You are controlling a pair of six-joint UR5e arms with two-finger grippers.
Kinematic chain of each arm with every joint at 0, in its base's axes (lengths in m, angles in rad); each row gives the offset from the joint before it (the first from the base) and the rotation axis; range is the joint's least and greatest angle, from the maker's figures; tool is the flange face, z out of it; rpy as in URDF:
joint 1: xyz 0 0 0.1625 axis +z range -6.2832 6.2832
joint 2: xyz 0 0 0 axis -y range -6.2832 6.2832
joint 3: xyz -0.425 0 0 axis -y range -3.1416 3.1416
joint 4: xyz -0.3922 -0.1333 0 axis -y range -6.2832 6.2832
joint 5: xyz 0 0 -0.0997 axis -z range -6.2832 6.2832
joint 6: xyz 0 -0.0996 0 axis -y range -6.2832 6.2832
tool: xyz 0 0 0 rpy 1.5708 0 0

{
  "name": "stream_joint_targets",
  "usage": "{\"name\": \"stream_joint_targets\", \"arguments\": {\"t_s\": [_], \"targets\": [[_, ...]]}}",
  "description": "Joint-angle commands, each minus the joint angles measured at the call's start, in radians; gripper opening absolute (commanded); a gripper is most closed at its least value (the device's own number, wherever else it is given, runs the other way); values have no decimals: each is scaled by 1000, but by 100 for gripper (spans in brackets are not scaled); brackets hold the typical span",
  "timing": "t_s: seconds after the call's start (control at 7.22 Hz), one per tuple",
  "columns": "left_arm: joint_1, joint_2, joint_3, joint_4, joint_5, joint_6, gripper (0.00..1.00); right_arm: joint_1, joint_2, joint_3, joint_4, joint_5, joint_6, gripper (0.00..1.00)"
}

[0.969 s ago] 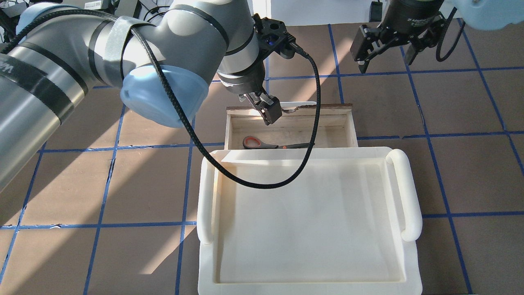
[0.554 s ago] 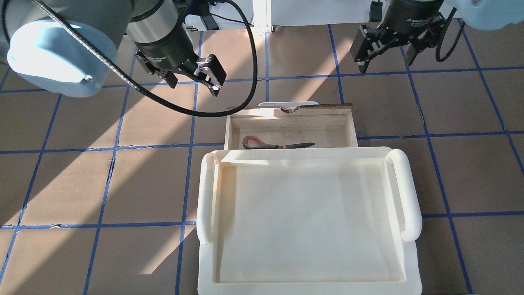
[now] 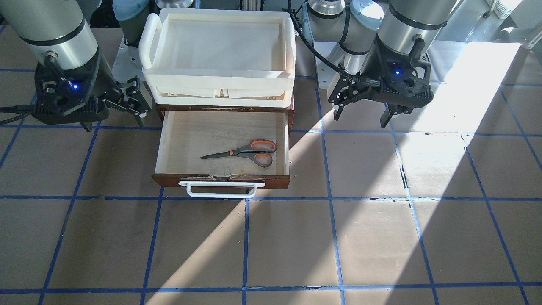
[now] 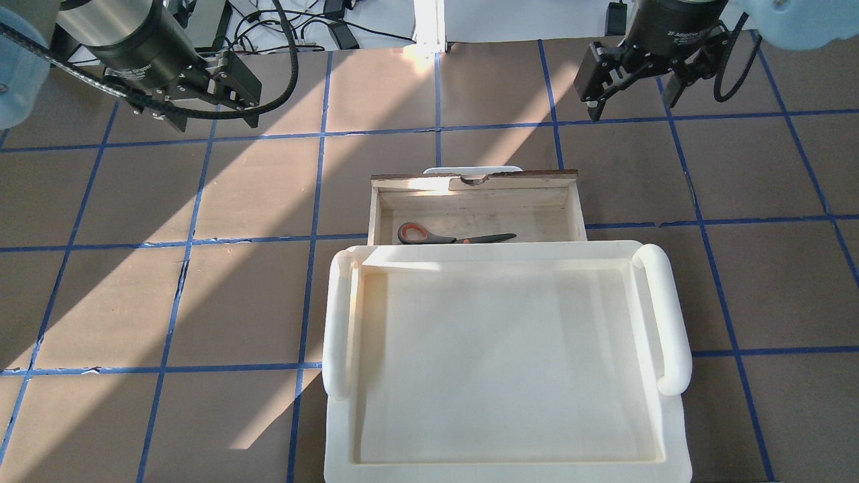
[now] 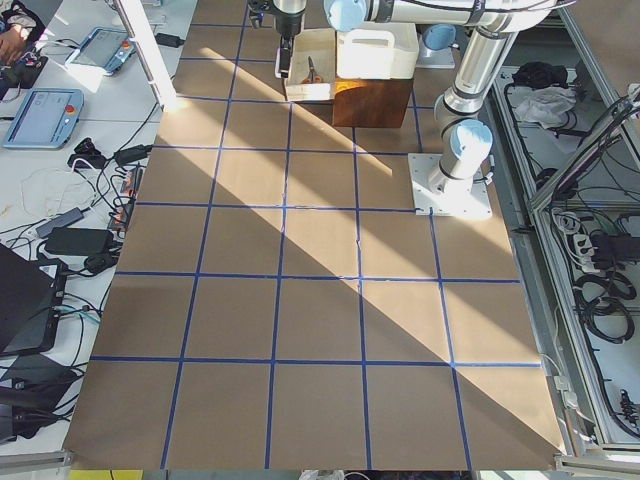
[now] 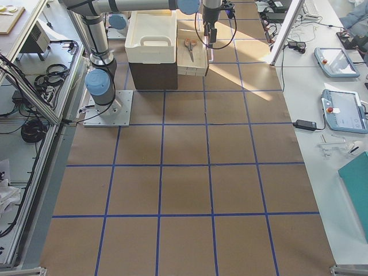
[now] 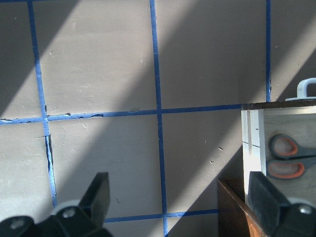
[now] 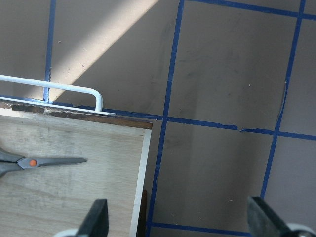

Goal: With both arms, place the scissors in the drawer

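My L pincer [image 4: 209, 121] has pulled away from the wide shallow drawer w/ dark red-brown wooden front [image 4: 473, 176]. It now hangs off to the drawer's side, jaws spread wide, gripping nothing. R pincer [image 4: 632, 104] hasn't shifted: off the opposite side, also released & empty. The small grey-handled scissors w/ orange-red lining [image 4: 456, 237] lie flat on the open drawer's pale ply floor, between the two pincers, handles toward L, blades toward R. Cream plastic tray w/ rounded handles [image 4: 661, 315] sits above the drawer's rear, base-side of both pincers.
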Motion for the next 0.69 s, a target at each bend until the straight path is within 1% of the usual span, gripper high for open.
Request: {"name": "stream_joint_targets", "arguments": {"t_s": [0.0, 0.14, 0.28, 0.55], "targets": [[49, 9, -9, -8, 28, 0, 100, 0, 0, 0, 1, 0, 0, 100], [37, -3, -23, -2, 80, -13, 100, 0, 0, 0, 1, 0, 0, 100], [32, 7, -43, 3, 80, -17, 100, 0, 0, 0, 1, 0, 0, 100], [14, 15, -46, 3, 73, -14, 100, 0, 0, 0, 8, -2, -5, 100]]}}
